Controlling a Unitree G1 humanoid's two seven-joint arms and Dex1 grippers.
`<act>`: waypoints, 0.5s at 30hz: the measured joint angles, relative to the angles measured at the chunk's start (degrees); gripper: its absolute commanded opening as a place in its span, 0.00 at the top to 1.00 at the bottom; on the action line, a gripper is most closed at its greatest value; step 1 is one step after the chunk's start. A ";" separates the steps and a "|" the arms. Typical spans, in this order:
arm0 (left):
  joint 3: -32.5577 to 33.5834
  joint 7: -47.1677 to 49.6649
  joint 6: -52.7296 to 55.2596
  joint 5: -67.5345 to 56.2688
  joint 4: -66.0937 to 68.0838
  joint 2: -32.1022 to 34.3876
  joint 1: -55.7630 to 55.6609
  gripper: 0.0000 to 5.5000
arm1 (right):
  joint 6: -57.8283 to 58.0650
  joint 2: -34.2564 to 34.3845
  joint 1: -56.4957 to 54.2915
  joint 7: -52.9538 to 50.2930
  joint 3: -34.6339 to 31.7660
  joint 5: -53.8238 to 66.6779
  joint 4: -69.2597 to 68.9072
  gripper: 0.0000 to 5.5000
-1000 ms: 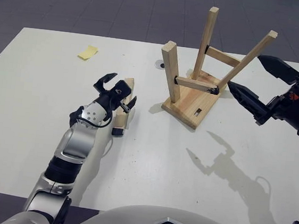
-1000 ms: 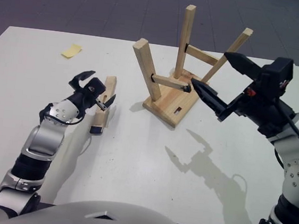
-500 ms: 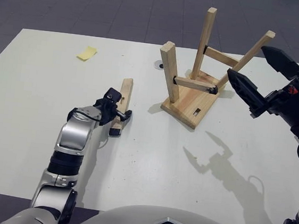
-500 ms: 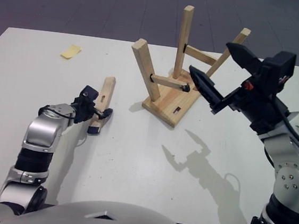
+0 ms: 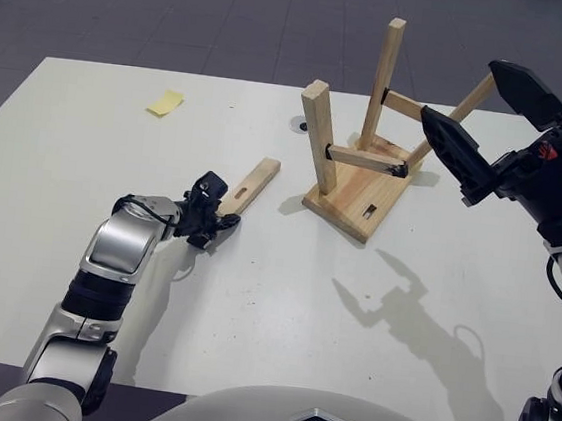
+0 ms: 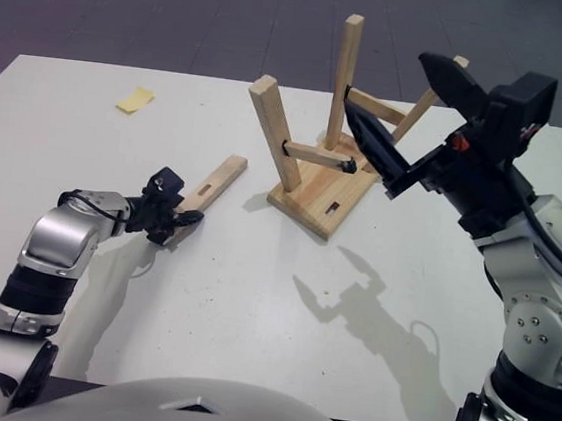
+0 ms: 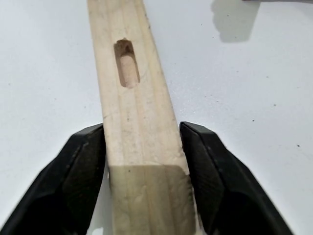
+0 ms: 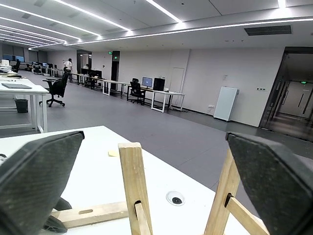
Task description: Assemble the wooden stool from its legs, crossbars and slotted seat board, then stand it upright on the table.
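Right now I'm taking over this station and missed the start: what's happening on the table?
A wooden stool is partly built. The seat board sits upside down on the white table with three legs and two crossbars sticking up. The left gripper is shut on the fourth leg, which lies loose on the table. The right gripper hangs open by the raised legs.

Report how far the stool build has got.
Done: three legs and two crossbars stand in the upturned seat board. In hand: the left hand grips the fourth leg, lying on the table; the right hand hangs open by the stool. Left: fit that leg, then turn the stool upright.
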 measured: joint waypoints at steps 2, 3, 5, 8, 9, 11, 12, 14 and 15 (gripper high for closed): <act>-0.54 0.41 -0.70 -0.19 0.22 0.26 0.01 0.63 | -0.14 0.00 -0.51 0.01 0.64 -0.02 0.11 0.02; -0.93 0.67 -1.54 -0.19 0.26 0.54 0.12 0.63 | -0.22 0.00 -0.75 0.00 0.80 -0.03 0.18 0.02; -1.95 1.02 -4.49 0.17 0.21 1.40 0.76 0.63 | -0.69 0.01 -1.41 -0.06 0.96 -0.05 0.54 0.02; -0.35 2.37 -8.37 -0.47 -0.15 1.25 2.80 0.63 | -0.74 0.65 -2.16 -1.14 1.20 0.24 1.46 0.02; 1.57 3.28 -9.56 -1.12 -0.32 0.55 3.76 0.63 | -0.78 1.04 -2.51 -1.69 1.14 0.96 1.93 0.02; 7.77 6.30 -12.40 -3.45 0.06 -1.60 5.20 0.63 | -0.77 1.87 -3.54 -3.07 0.41 2.51 3.00 0.02; 11.42 7.72 -15.12 -4.88 -0.04 -2.25 5.09 0.63 | -0.75 2.40 -4.11 -4.10 -0.14 3.63 3.62 0.02; 16.85 9.36 -22.88 -7.09 -1.15 -3.69 4.36 0.63 | -0.73 3.19 -5.69 -5.93 -0.88 5.65 4.97 0.02; 18.69 9.74 -25.66 -8.53 -2.39 -4.30 3.71 0.63 | -0.66 3.66 -6.64 -6.97 -1.03 6.44 5.63 0.02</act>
